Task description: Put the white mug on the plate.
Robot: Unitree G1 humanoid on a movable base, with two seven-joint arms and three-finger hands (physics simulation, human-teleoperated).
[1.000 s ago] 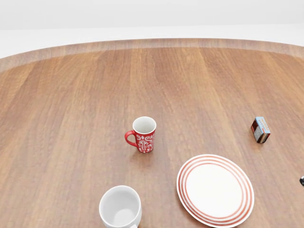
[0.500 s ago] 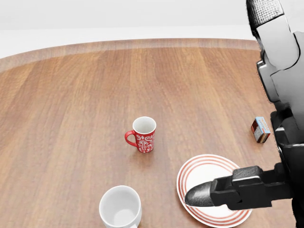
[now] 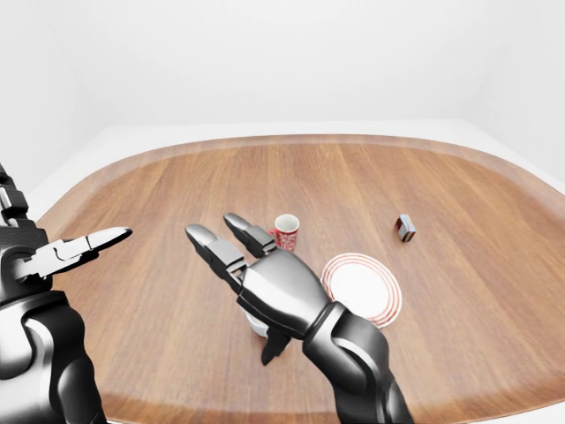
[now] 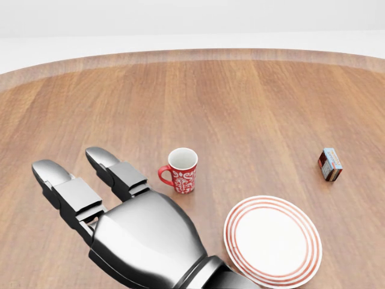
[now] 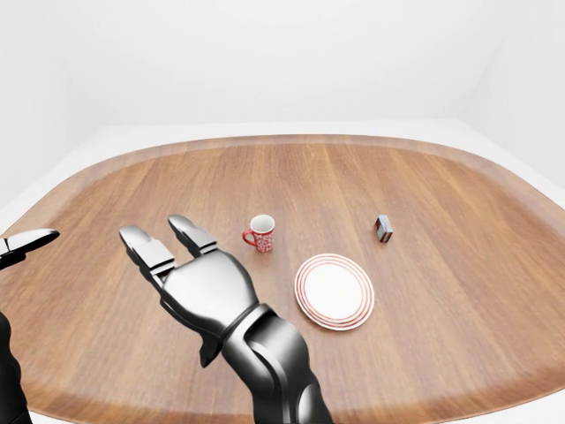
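Observation:
The red-ringed white plate (image 4: 272,239) lies bare at the lower right of the head view. My right hand (image 4: 72,165) is open, palm down, with its fingers stretched to the upper left. It hangs over the spot left of the plate and hides the white mug in the head view. Only a white sliver of the mug (image 3: 255,324) shows under the palm in the left-eye view. My left hand (image 3: 88,243) is raised at the far left, open and holding nothing, well away from the mug.
A red patterned mug (image 4: 183,171) stands upright above and left of the plate. A small box (image 4: 329,164) lies at the right. The round wooden table's far edge (image 4: 180,55) curves across the top.
My right hand came in from the right, passed over the plate and now covers the white mug at the lower left. Mugs, plate and box have not moved.

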